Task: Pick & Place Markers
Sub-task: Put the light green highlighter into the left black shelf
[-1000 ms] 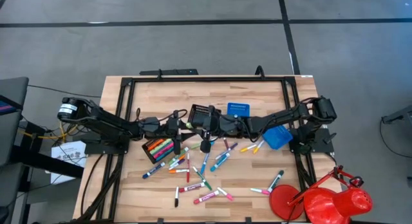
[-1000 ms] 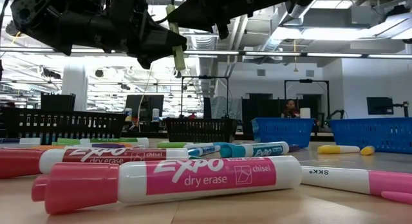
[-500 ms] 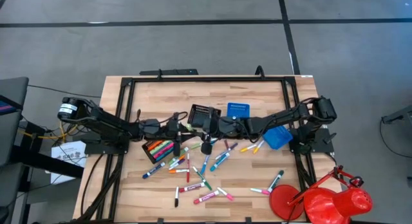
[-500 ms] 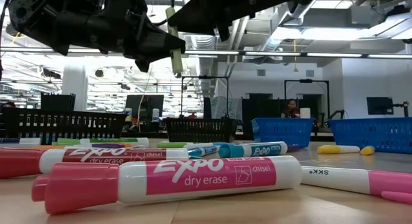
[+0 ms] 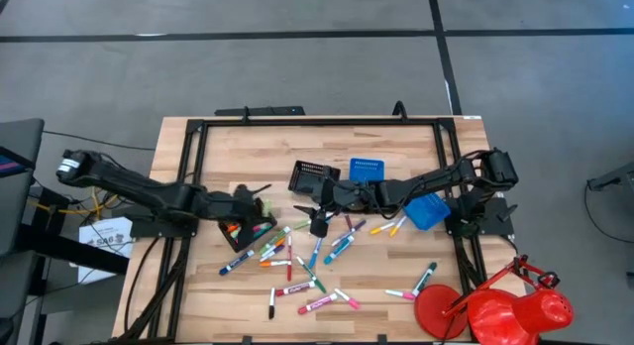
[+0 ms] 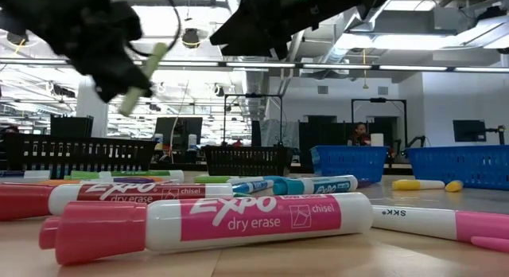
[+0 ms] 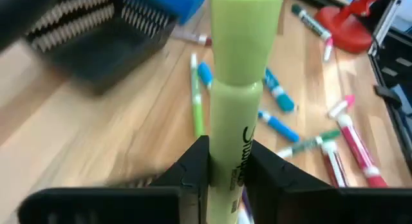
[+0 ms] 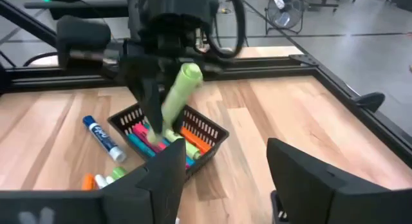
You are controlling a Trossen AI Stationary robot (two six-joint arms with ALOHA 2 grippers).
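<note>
Left end effector point(image 7: 225, 166) pinching a light, stiff, probably slick green marker point(image 7: 237, 76) low on its barrel above the desk's left-side black tray point(image 8: 174, 137); right end effector point(image 8: 219, 179) spread mid-desk.

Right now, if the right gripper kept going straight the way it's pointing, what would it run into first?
Probably the left gripper and the light green marker it holds, which hang right ahead of the open right gripper in its wrist view, above the black tray of markers. Depth between them is hard to judge.
</note>
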